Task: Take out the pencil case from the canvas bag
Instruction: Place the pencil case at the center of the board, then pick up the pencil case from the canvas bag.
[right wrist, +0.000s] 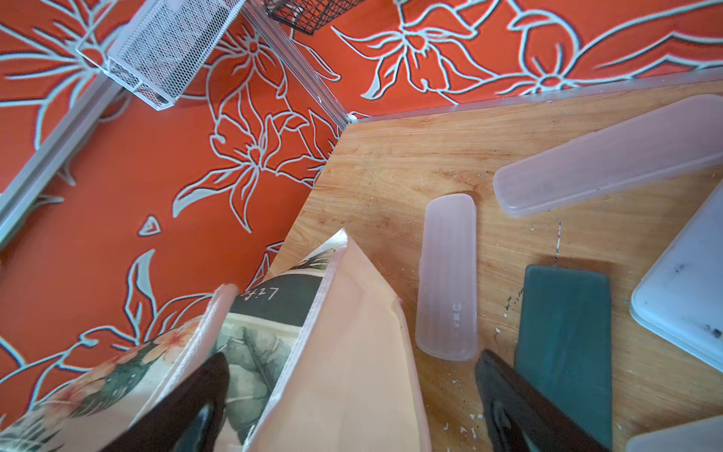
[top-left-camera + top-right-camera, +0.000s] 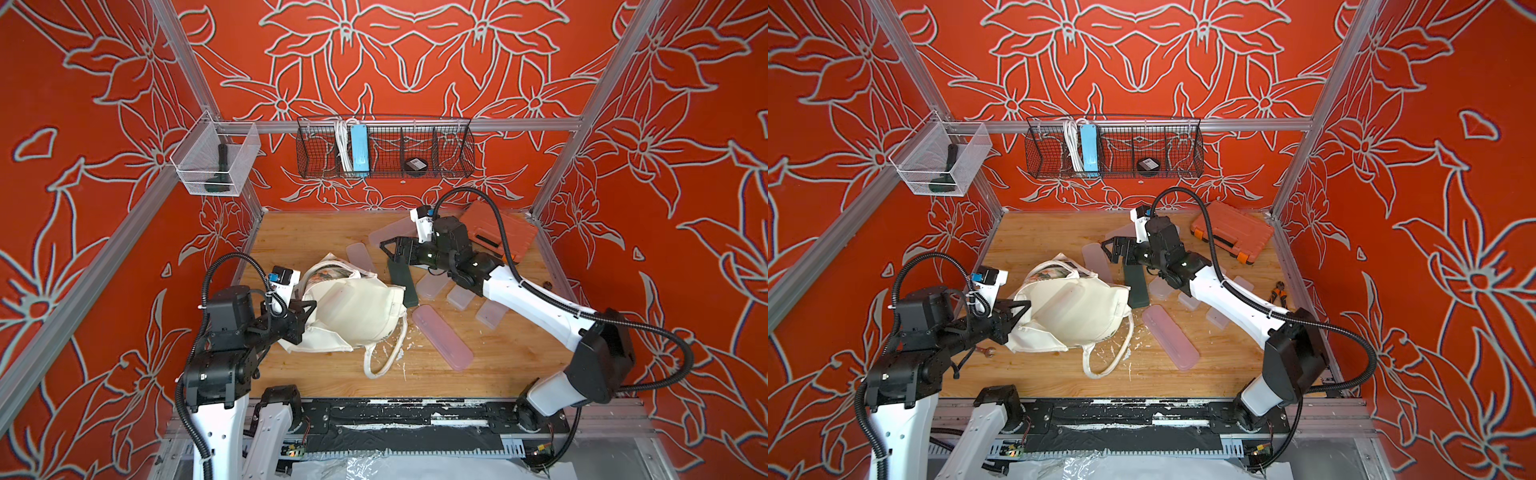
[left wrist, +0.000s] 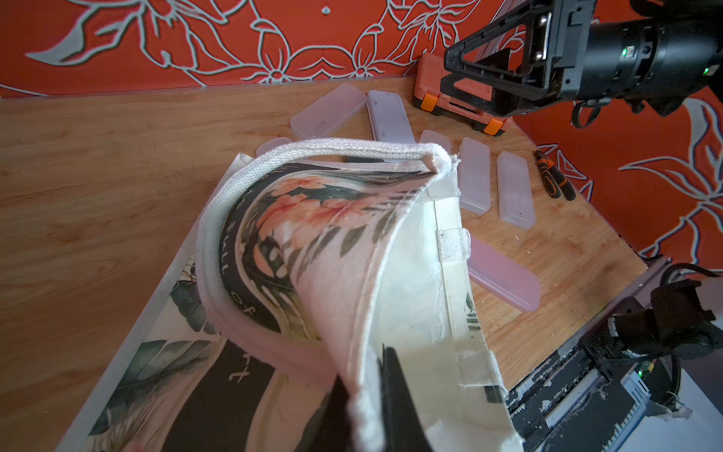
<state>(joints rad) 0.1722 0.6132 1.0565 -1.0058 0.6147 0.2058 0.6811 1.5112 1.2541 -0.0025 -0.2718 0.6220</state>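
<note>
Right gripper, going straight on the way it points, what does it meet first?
Likely the canvas bag: its raised cloth edge stands between the open fingers of the right gripper in the wrist view; depth unclear.

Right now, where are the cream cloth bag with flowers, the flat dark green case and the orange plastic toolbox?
cream cloth bag (image 2: 357, 311): a top view, on its plain bulging side.
flat dark green case (image 1: 563, 344): right wrist view, middle of its face.
orange plastic toolbox (image 2: 1235, 232): a top view, middle of its lid.
</note>
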